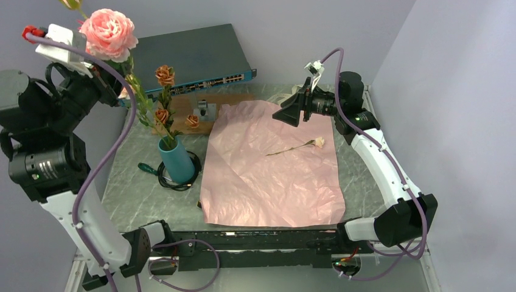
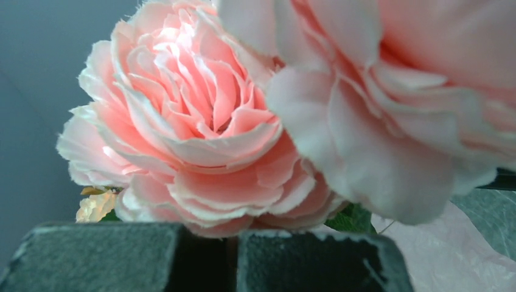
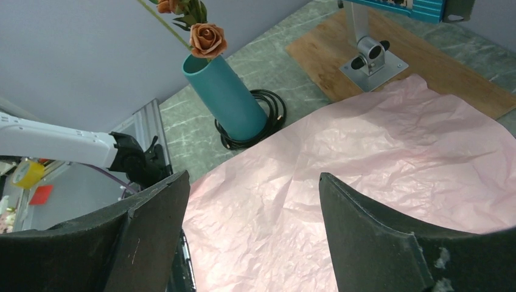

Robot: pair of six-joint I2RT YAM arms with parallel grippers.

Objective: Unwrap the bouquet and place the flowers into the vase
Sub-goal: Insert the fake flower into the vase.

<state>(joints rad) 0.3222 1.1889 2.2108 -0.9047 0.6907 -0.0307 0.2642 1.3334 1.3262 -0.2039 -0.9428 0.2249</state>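
We are holding a large pink rose (image 1: 109, 33) above the teal vase (image 1: 176, 159), left fingers (image 2: 109, 255) pinched shut on its stem; right fingers (image 3: 377, 243) are hovering wide open, empty, over the pink paper (image 1: 274, 182), where one small rose (image 1: 316, 142) is lying; blooms are looking light and crushable, so we are favouring the thin stems

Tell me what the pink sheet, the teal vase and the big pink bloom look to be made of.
Pink sheet: thin matte paper, judging by its fine creases. Teal vase: smooth, even colour, dull sheen; plastic or glazed ceramic, unclear which. Big pink bloom: likely fabric, artificial; the petal edges look fuzzy and frayed.
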